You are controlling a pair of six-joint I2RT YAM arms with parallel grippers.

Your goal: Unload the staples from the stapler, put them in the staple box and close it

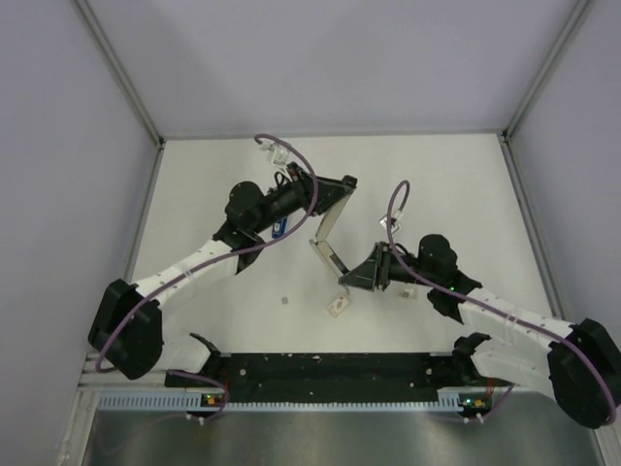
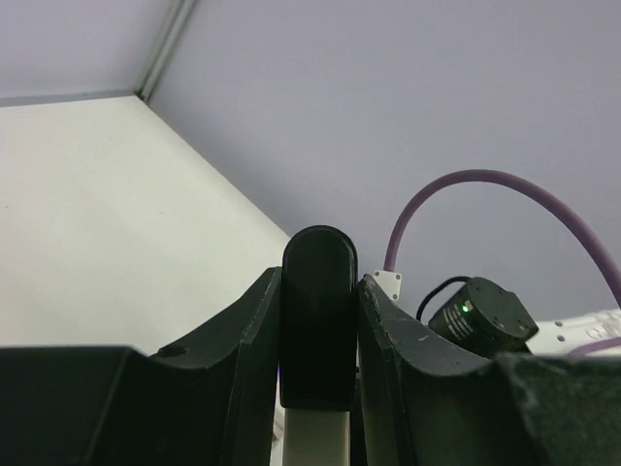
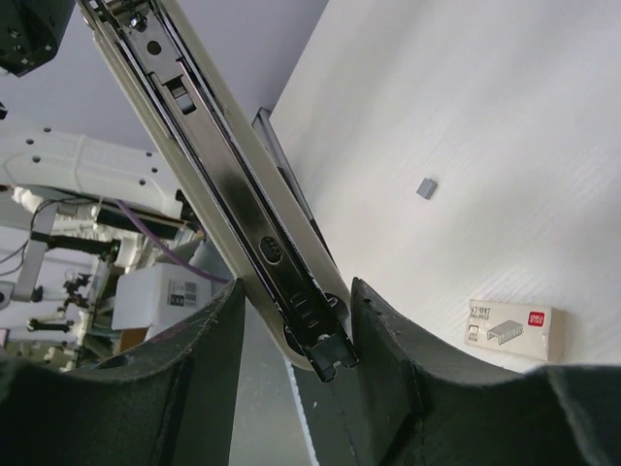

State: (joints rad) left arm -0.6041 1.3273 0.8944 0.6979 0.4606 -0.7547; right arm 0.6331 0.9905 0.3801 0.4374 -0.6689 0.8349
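The stapler [image 1: 326, 233] is swung wide open in a V above the white table. My left gripper [image 1: 342, 184] is shut on the black tip of its upper arm, which fills the gap between the fingers in the left wrist view [image 2: 318, 320]. My right gripper [image 1: 351, 278] is shut on the end of the other arm. In the right wrist view the shiny metal staple rail [image 3: 243, 223] runs down between my fingers [image 3: 296, 330]. A small grey piece, perhaps a clump of staples [image 3: 426, 187], lies on the table and also shows in the top view [image 1: 284, 301].
A small white staple box [image 1: 337, 307] lies on the table just below the right gripper and also shows in the right wrist view [image 3: 511, 324]. Grey walls enclose the table [image 1: 446, 184] on three sides. The black rail [image 1: 330, 367] holding the arm bases runs along the near edge.
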